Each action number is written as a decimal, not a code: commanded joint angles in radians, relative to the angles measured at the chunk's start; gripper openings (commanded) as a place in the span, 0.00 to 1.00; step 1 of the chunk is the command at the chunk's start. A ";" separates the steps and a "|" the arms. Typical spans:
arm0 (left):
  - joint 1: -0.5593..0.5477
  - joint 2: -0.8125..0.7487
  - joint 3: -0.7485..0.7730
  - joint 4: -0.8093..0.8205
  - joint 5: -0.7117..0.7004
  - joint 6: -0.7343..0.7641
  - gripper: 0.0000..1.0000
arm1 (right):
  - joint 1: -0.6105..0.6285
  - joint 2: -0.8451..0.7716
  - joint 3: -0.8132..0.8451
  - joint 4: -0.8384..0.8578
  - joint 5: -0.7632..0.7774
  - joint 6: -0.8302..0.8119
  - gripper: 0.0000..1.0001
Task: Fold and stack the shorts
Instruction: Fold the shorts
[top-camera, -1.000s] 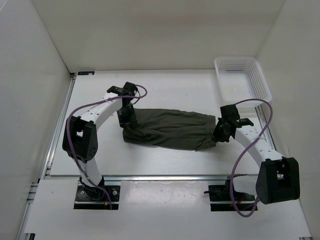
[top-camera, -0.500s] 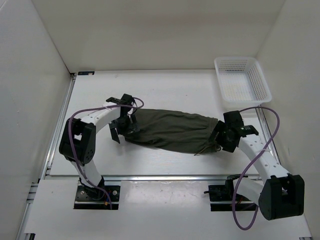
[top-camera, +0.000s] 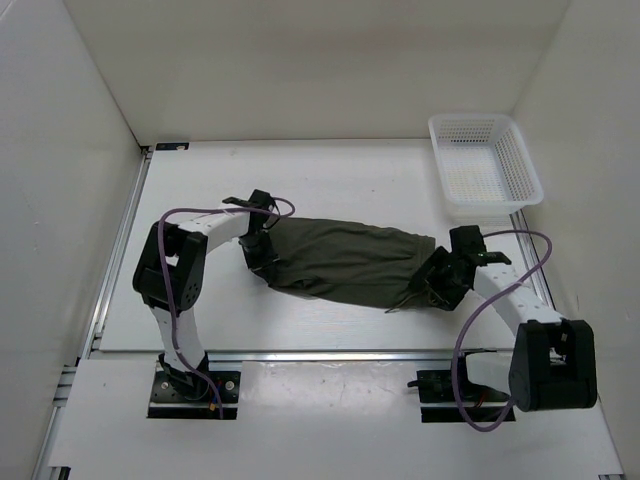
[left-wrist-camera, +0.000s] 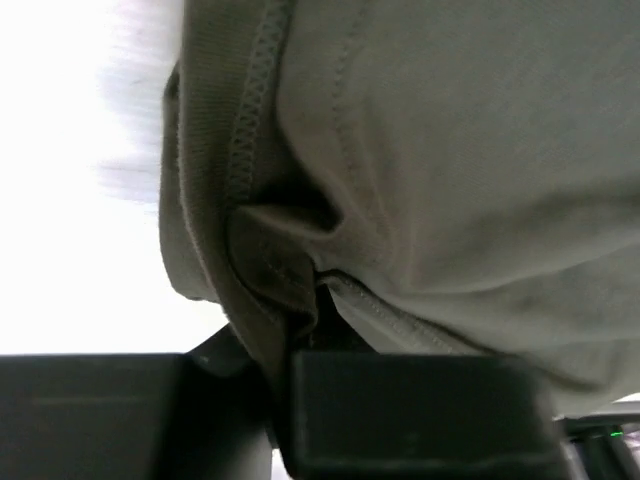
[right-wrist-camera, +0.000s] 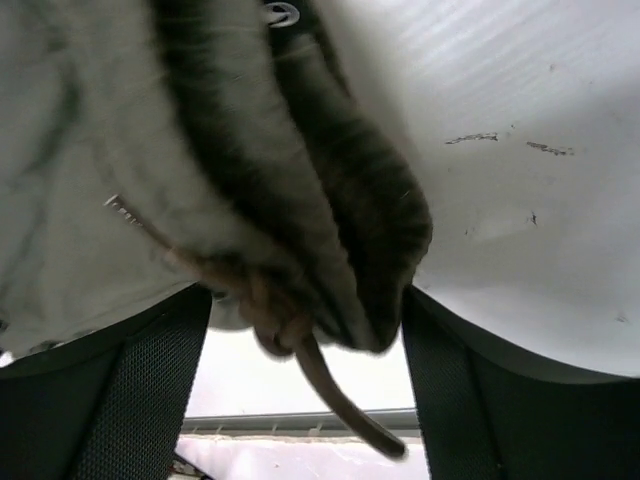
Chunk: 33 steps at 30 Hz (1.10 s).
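Note:
The dark olive-green shorts (top-camera: 345, 262) lie stretched left to right across the middle of the table. My left gripper (top-camera: 262, 258) sits at their left end, shut on a pinched fold of the hem (left-wrist-camera: 270, 290). My right gripper (top-camera: 432, 285) is at their right end. In the right wrist view its two fingers (right-wrist-camera: 140, 400) stand wide apart, open, on either side of the bunched waistband (right-wrist-camera: 350, 250). The thin drawstring (right-wrist-camera: 340, 400) hangs down between them.
A white mesh basket (top-camera: 485, 165) stands at the back right corner. White walls close the table on the left, back and right. A metal rail (top-camera: 300, 352) runs along the near edge, with both arm bases on its near side.
My left gripper moved down and closed on the shorts' left end. My right gripper opened and moved to the near right corner of the shorts, around the waistband.

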 joint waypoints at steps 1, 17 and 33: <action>-0.005 0.015 0.020 0.039 -0.013 0.002 0.10 | -0.004 0.059 -0.031 0.114 -0.038 0.044 0.76; 0.248 -0.016 0.585 -0.277 -0.096 0.123 0.10 | 0.005 0.211 0.558 0.054 0.198 -0.133 0.00; 0.428 -0.348 -0.167 -0.084 0.065 0.143 0.64 | 0.033 -0.152 -0.005 0.036 0.167 -0.109 0.52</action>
